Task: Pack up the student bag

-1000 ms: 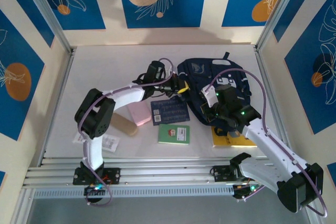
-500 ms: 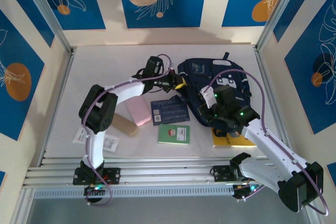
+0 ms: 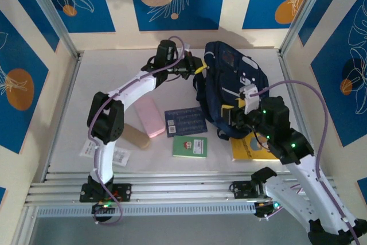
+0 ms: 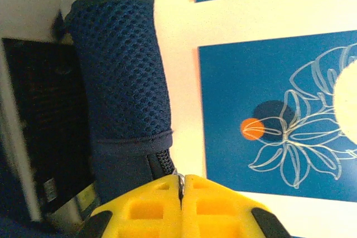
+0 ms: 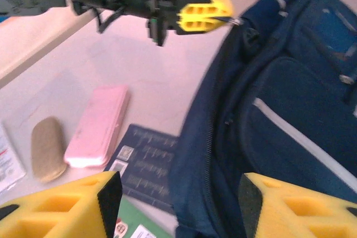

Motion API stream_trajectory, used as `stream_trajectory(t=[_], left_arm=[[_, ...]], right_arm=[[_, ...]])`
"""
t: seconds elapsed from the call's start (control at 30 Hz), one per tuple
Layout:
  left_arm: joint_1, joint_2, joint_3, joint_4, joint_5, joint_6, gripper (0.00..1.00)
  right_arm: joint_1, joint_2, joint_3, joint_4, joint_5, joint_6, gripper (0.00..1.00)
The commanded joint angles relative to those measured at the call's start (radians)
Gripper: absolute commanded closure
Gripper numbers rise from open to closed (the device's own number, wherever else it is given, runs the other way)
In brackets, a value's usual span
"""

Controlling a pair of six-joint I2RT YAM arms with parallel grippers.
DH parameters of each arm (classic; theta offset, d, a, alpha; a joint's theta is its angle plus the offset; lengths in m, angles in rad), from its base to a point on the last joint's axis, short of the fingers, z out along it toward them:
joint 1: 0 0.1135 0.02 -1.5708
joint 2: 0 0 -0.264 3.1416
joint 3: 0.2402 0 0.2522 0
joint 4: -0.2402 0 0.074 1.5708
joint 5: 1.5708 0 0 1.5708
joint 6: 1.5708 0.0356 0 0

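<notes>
L fingers (image 4: 139, 215) pinched shut, R fingers (image 5: 61, 204) apart

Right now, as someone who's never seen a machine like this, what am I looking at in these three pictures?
These are two white robot arms, the left arm and the right arm, at the near edge of the table. One picture looks down from above; the other two come from small cameras on each arm's wrist. The left arm's fingers, the yellow blocks, are pinched shut on the zip pull of the student bag, a navy backpack. The right arm's fingers are open, holding nothing, near the bag. On the table lie a pink case, a tan pouch, a navy booklet, a green book and a yellow book, none packed yet.
</notes>
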Motion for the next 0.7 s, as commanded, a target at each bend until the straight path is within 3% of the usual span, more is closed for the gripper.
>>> stream_trajectory(t=[0.0, 0.13, 0.27, 0.5, 0.67], left_arm=[[0.028, 0.007, 0.177, 0.09, 0.011, -0.015, 1.0], [0.097, 0.026, 0.274, 0.142, -0.008, -0.079, 1.0], [0.193, -0.037, 0.22, 0.224, -0.021, -0.13, 1.0], [0.372, -0.236, -0.12, 0.252, -0.096, -0.036, 1.0], [0.487, -0.342, -0.408, 0.224, -0.221, -0.002, 1.0]], right_arm=[[-0.01, 0.012, 0.044, -0.096, 0.168, 0.063, 0.44], [-0.011, -0.006, 0.032, -0.098, 0.165, 0.055, 0.43], [-0.011, -0.006, 0.021, -0.096, 0.156, 0.051, 0.43], [-0.011, 0.016, -0.021, -0.055, 0.138, 0.061, 0.42], [-0.013, 0.1, -0.011, -0.068, 0.121, 0.152, 0.41]])
